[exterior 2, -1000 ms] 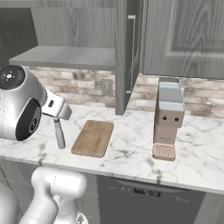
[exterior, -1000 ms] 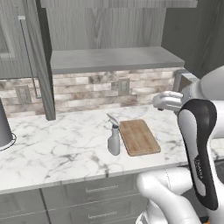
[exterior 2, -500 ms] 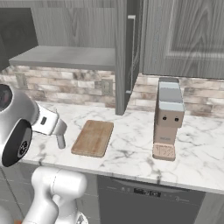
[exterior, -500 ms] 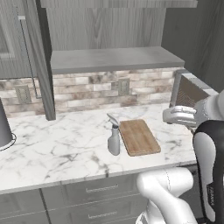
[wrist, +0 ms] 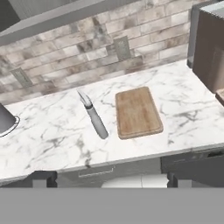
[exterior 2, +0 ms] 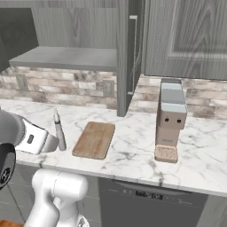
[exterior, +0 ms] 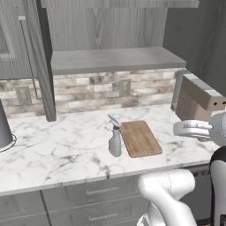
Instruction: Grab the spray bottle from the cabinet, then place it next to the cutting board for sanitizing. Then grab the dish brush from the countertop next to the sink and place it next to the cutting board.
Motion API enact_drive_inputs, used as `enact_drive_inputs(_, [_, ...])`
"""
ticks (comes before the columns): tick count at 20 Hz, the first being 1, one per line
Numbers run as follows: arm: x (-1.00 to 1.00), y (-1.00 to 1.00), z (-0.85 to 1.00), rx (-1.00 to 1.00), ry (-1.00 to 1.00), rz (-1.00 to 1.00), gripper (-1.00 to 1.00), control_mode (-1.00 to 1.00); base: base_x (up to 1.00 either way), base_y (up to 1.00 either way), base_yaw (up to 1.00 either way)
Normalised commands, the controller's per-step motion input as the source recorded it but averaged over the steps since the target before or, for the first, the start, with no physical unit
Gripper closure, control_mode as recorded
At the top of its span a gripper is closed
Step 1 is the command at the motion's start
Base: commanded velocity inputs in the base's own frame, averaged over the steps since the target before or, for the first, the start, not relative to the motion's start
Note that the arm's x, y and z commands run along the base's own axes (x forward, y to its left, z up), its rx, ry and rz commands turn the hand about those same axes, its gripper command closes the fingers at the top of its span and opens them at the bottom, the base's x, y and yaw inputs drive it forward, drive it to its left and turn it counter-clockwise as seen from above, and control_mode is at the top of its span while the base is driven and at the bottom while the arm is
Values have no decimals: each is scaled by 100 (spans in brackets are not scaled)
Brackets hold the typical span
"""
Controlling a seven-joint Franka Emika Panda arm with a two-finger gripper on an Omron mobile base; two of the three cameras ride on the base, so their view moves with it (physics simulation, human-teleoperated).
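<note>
No legible writing anywhere. Slim pale grey spray bottle upright on white marble countertop, just left of light-brown wooden cutting board. Two-finger gripper wide open, empty. Since earlier frames, swung further right and lower.

spray bottle: pale grey, lighter grey nozzle head
cutting board: light brown wood with visible grain
countertop: white marble with grey veins
cabinet: grey wood grain
backsplash: brick pattern in beige, brown and grey
coffee machine: brown body, grey top
</note>
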Motion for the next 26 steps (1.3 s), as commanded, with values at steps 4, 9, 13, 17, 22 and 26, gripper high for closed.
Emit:
enact_drive_inputs(4, [0,0,0,0,0,0,-100,100,-78,-2,-4])
enact_drive_inputs(9, [0,0,0,0,0,0,-100,100,-83,-22,-8])
enact_drive_inputs(13, [0,0,0,0,0,0,-100,100,-94,-66,-8])
enact_drive_inputs(17, [0,0,0,0,0,0,-100,100,-37,-90,-22])
enact_drive_inputs(22, [0,0,0,0,0,0,-100,100,0,-42,-66])
enact_drive_inputs(26, [0,0,0,0,0,0,-100,100,0,-16,-80])
